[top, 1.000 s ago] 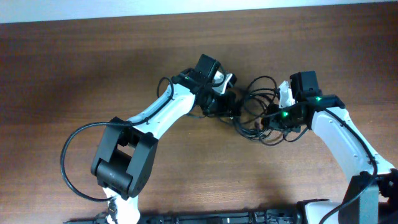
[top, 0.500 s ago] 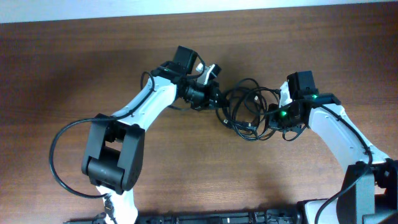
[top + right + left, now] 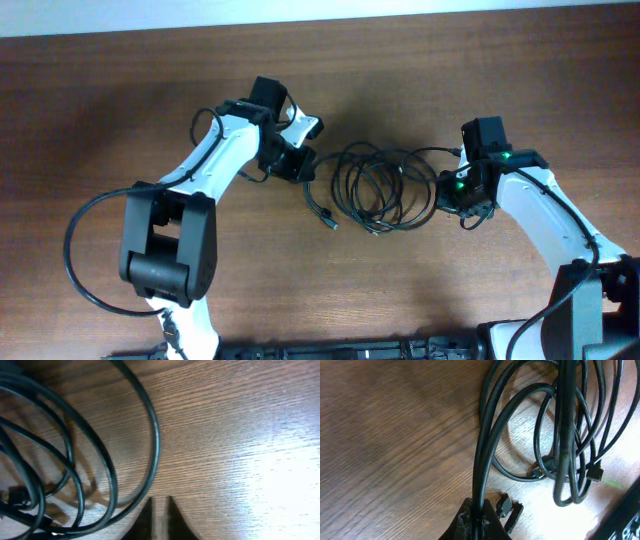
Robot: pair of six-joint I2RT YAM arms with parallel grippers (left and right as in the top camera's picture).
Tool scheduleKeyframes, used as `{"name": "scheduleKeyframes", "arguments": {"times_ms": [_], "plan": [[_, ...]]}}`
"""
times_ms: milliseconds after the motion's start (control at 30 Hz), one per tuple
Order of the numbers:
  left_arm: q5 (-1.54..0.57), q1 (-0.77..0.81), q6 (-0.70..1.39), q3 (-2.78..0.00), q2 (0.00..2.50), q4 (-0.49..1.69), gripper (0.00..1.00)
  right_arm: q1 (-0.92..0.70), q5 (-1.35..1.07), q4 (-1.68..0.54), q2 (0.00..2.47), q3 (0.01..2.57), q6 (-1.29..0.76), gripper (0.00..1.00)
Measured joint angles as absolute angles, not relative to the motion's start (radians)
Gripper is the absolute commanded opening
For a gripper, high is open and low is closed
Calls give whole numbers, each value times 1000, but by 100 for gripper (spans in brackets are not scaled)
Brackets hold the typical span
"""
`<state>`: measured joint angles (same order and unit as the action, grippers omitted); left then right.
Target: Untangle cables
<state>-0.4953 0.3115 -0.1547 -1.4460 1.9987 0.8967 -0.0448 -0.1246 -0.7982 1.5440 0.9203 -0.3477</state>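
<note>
Brown wood-grain table (image 3: 120, 80) fills the overhead view, with a pale strip along its far edge. Nothing lies on it but the cables (image 3: 380, 185), which rest between the two arms as a flat set of loose, overlapping black rings.

**Left arm.** The left gripper (image 3: 300, 162) sits at the left edge of the bundle. In the left wrist view, two strands run side by side straight into the fingertips, and the jaws are closed on them. Two small plug ends (image 3: 509, 509) lie on the wood just beside the tips. Two more plugs (image 3: 594, 474) show further out among the loops.

**Right arm.** The right gripper (image 3: 447, 192) sits at the right edge of the bundle. In the right wrist view the jaws are drawn almost together, with only a thin slit between them. No cord is visible in that slit. The outermost loop (image 3: 156, 435) curves past just beside the left fingertip (whether it touches cannot be told).

**Task status, as judged.**
- The bundle is spread out and lies open rather than knotted tight.
- One tail with its plug (image 3: 328, 222) trails clear at the lower left.
- The rings cross each other at many points, and no cord lies apart from the rest.
- The work appears to be at an early stage, and every separation remains to be done.
- How many cords make up the bundle cannot be counted here.
</note>
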Motion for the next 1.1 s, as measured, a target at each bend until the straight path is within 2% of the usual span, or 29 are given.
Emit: {"name": "scheduleKeyframes", "arguments": {"times_ms": [67, 133, 167, 300, 467, 500, 533, 567, 600, 700, 800, 933, 1000, 1100], "plan": [[-500, 294, -154, -1450, 1999, 896, 0, -45, -186, -760, 1544, 920, -315, 55], [-577, 284, -184, -1452, 1999, 894, 0, -45, -351, -696, 1544, 920, -231, 64], [-706, 278, -244, -1452, 1999, 893, 0, -45, -460, -660, 1544, 922, -182, 68], [-975, 280, -350, -1454, 1999, 894, 0, -47, -713, -561, 1544, 923, -126, 68], [-1070, 280, -372, -1454, 1999, 893, 0, -137, -775, -477, 1544, 923, -121, 68], [-1074, 283, -373, -1455, 1999, 894, 0, -155, -774, -451, 1545, 923, -121, 67], [-1077, 286, -375, -1455, 1999, 894, 0, -191, -767, -422, 1546, 925, -133, 59], [-1079, 292, -375, -1455, 1999, 893, 0, -207, -756, -411, 1547, 925, -148, 50], [-1080, 298, -375, -1455, 1999, 894, 0, -220, -693, -410, 1548, 925, -197, 31], [-1085, 311, -376, -1455, 1999, 894, 0, -224, -579, -411, 1551, 925, -295, 6], [-1060, 312, -376, -1455, 1999, 901, 0, -223, -432, -456, 1552, 926, -384, 4], [-794, 278, -361, -1460, 1999, 982, 0, -213, -370, -522, 1550, 927, -387, 4], [-661, 206, -319, -1460, 1999, 984, 0, -147, -327, -591, 1521, 937, -384, 4], [-586, 60, -268, -1460, 1999, 984, 0, 20, -226, -729, 1467, 1009, -381, 4]]}}
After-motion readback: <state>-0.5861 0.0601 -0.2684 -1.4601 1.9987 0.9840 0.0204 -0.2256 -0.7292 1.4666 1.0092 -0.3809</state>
